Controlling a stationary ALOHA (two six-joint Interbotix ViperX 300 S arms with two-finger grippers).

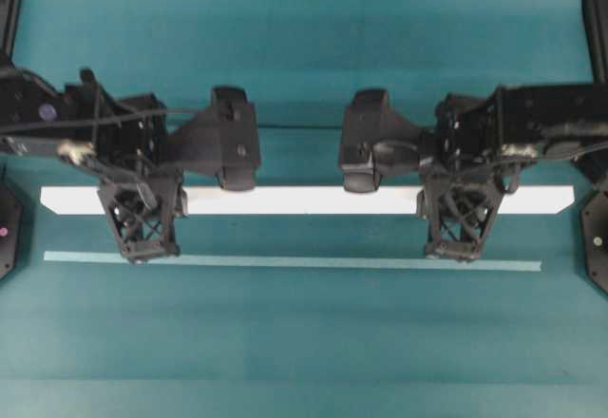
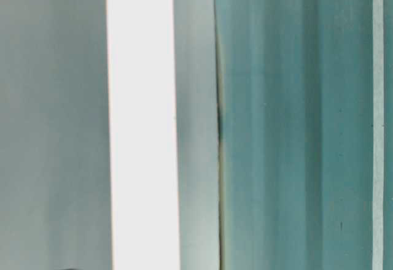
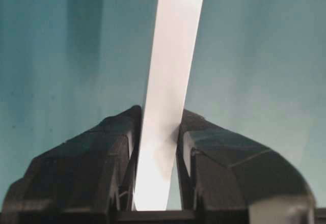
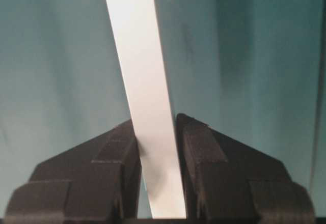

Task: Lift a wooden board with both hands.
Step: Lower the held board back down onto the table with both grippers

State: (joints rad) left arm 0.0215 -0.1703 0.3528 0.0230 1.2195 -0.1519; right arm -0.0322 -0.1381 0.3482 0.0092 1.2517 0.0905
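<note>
Spanning most of the table's width, the wooden board lies level from nine o'clock to three o'clock in your overhead view, just below centre. Your left gripper is clamped on the board near its nine o'clock end, one finger on each long edge, and your right gripper pinches it the same way near the three o'clock end. Both wrist views show teal table beneath the board, so you appear to be in the lift itself, though how high it sits can't be judged. A pale teal strip lies on the table toward six o'clock, parallel to the board. Next, raise both arms at a matched pace so the board stays level and neither grip twists.
</note>
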